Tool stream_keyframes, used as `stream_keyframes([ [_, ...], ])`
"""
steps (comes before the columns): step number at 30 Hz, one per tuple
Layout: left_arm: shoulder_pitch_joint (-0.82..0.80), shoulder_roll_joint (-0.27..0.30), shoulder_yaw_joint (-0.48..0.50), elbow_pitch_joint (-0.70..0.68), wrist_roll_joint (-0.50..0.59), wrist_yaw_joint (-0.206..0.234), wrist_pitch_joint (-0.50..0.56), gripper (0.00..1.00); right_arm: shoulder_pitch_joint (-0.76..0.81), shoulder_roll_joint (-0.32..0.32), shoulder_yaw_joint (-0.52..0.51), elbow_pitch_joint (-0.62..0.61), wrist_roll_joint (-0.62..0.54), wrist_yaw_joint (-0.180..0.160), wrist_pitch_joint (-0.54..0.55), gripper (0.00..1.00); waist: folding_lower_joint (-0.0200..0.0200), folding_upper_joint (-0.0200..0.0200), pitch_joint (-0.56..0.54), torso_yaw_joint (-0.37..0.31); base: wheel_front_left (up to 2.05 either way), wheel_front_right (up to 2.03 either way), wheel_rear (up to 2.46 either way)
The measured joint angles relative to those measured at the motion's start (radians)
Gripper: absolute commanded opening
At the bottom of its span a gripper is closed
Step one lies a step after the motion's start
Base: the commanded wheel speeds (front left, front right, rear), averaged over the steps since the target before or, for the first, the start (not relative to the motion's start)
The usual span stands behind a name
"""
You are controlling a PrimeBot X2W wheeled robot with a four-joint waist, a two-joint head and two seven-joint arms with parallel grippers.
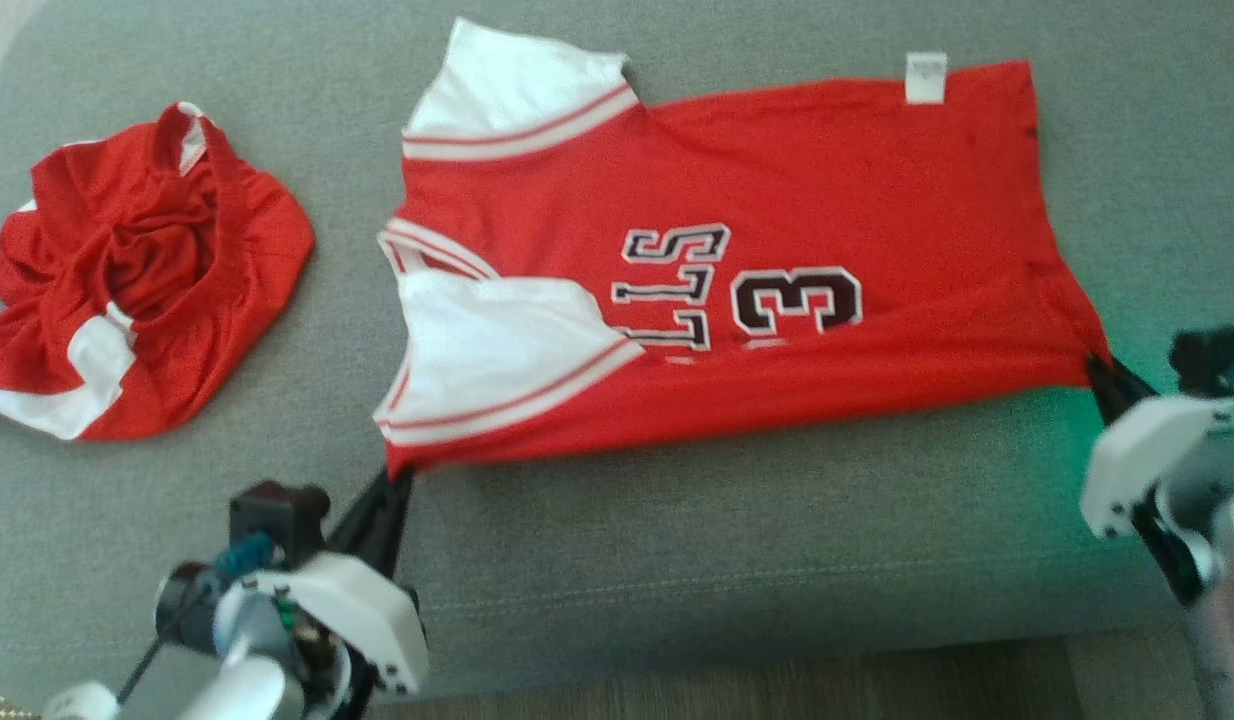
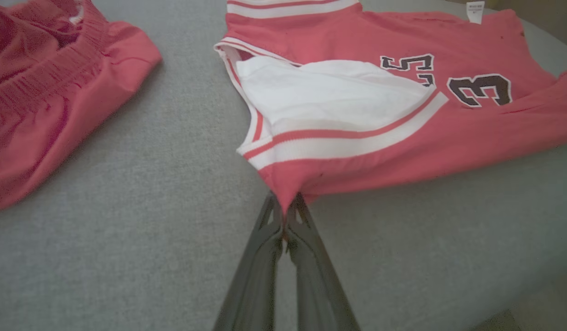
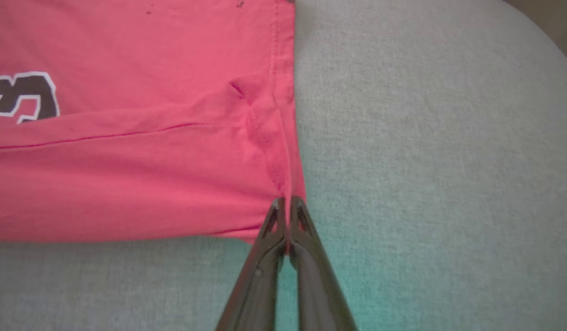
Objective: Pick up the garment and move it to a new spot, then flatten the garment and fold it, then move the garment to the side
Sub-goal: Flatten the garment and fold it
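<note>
Left gripper (image 2: pixel 286 202) is clamping the jersey's (image 1: pixel 797 180) near armhole corner, right gripper (image 3: pixel 288 202) is clamping its near hem corner, both by the cushion's (image 1: pixel 677 570) front edge. The jersey is lying flat, long axis left-right, spreading away toward the back edge.

Quick count: two red garments, one jersey (image 1: pixel 777 180) and one crumpled bundle (image 1: pixel 147 270). Two hands, the left hand (image 1: pixel 401 480) and the right hand (image 1: pixel 1099 366). The jersey has two white sleeves, far sleeve (image 1: pixel 517 80) and near sleeve (image 1: pixel 497 325), plus one tag (image 1: pixel 925 78) and one big 3 (image 1: pixel 799 300). One grey cushion (image 1: pixel 727 520) underneath.
</note>
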State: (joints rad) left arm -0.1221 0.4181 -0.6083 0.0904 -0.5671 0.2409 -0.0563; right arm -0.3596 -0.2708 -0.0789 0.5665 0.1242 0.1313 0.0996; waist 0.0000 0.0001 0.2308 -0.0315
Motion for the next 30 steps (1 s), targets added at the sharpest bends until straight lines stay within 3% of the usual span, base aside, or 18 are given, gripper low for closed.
stream_keyframes([
  [5, 0.073, 0.032, -0.026, -0.109, -0.015, 0.029, 0.068, 0.0, 0.13, -0.054, 0.006, -0.146, 0.068, 0.0, 0.076, 0.0, 0.0, 0.0, -0.008, 0.009, 0.0, 0.0, 0.0],
  [9, 0.116, 0.035, -0.027, -0.129, -0.034, 0.048, 0.081, 0.0, 0.203, -0.054, -0.011, -0.231, 0.097, 0.0, 0.119, 0.0, 0.0, 0.0, -0.008, 0.009, 0.0, 0.0, 0.0],
  [10, 0.12, 0.035, -0.028, -0.128, -0.034, 0.051, 0.083, 0.47, 0.212, -0.051, -0.016, -0.244, 0.102, 0.0, 0.128, 1.0, 0.0, 0.0, -0.009, 0.008, 0.0, 0.0, 0.0],
  [11, 0.121, 0.038, -0.033, -0.126, -0.033, 0.051, 0.092, 1.0, 0.216, -0.049, -0.023, -0.257, 0.101, 0.0, 0.134, 1.0, 0.0, 0.0, -0.009, 0.008, 0.0, 0.0, 0.0],
  [19, 0.112, 0.078, -0.02, -0.189, -0.014, 0.076, 0.125, 1.0, 0.228, -0.01, -0.121, -0.409, 0.017, 0.0, 0.11, 1.0, 0.0, 0.0, -0.008, 0.0, 0.0, 0.0, 0.0],
  [23, -0.012, 0.096, 0.022, -0.247, 0.016, 0.078, 0.113, 1.0, 0.227, 0.047, -0.11, -0.477, -0.011, 0.0, 0.077, 1.0, 0.0, 0.0, 0.008, -0.001, 0.0, 0.0, 0.0],
  [27, -0.252, 0.107, 0.038, -0.232, 0.024, 0.002, 0.191, 1.0, 0.22, 0.081, -0.051, -0.504, -0.019, 0.0, 0.048, 1.0, 0.0, 0.0, 0.036, -0.005, 0.0, 0.0, 0.0],
  [30, -0.441, 0.105, 0.04, -0.145, 0.01, -0.075, 0.258, 1.0, 0.196, 0.086, -0.003, -0.508, -0.018, 0.0, 0.035, 1.0, 0.0, 0.0, 0.068, -0.014, 0.0, 0.0, 0.0],
])
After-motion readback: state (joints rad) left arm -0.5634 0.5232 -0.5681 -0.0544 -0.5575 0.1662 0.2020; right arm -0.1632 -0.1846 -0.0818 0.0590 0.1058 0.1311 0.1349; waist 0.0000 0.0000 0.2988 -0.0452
